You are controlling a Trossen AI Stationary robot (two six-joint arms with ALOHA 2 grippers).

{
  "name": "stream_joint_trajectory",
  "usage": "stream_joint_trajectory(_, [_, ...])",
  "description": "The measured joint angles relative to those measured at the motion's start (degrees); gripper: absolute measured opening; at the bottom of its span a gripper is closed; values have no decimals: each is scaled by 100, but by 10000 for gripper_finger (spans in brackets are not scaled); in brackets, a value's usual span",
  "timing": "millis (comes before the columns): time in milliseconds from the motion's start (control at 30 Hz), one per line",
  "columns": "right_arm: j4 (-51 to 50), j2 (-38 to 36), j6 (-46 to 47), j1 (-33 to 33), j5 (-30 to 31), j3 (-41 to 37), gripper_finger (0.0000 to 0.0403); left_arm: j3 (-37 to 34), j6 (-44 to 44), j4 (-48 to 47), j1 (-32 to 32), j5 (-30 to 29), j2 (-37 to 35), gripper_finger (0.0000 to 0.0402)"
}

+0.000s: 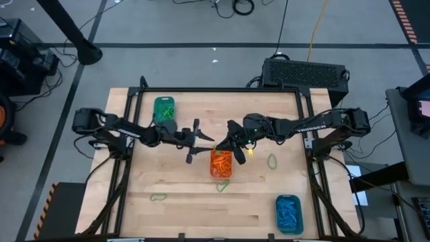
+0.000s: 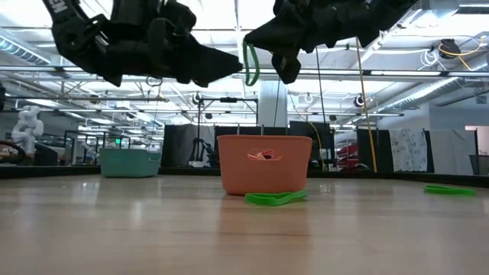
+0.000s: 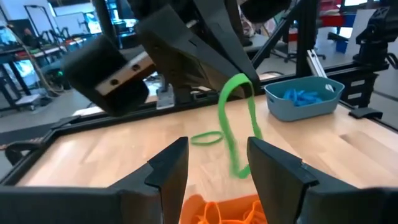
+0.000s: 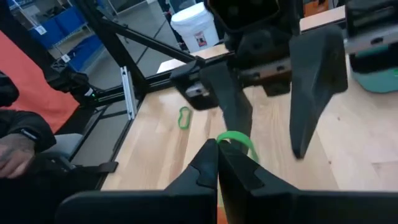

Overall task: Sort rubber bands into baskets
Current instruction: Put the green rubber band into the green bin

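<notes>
- Pinched shut, my right gripper holds a green rubber band above the orange basket at mid-table in the high view; my left gripper faces it with fingers spread, holding nothing. Only this view takes in all three baskets: a teal one with green bands at the far left, a teal one with blue bands at the near right.
- Low view: the band hangs as a thin loop between both grippers, over the smooth, rounded orange plastic wall. A flat green band lies just in front of it on the wood.
- Left wrist view: the loop dangles just ahead of my open dark fingers, orange bands heaped below.
- Right wrist view: my fingers meet on the band; a person's hand rests beyond the table edge.
</notes>
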Motion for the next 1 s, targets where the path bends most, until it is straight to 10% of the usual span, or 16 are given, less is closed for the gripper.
stream_joint_trajectory(433, [-11,0,-154,-20,31,0,0,322,6,-44,-129,26,488,162])
stream_joint_trajectory(733, [-17,0,-285,-20,36,0,8,322,8,-66,-129,22,488,16])
stream_joint_trajectory(1000, [-374,-2,-420,-104,501,2,78,322,9,-268,-117,-162,381,4])
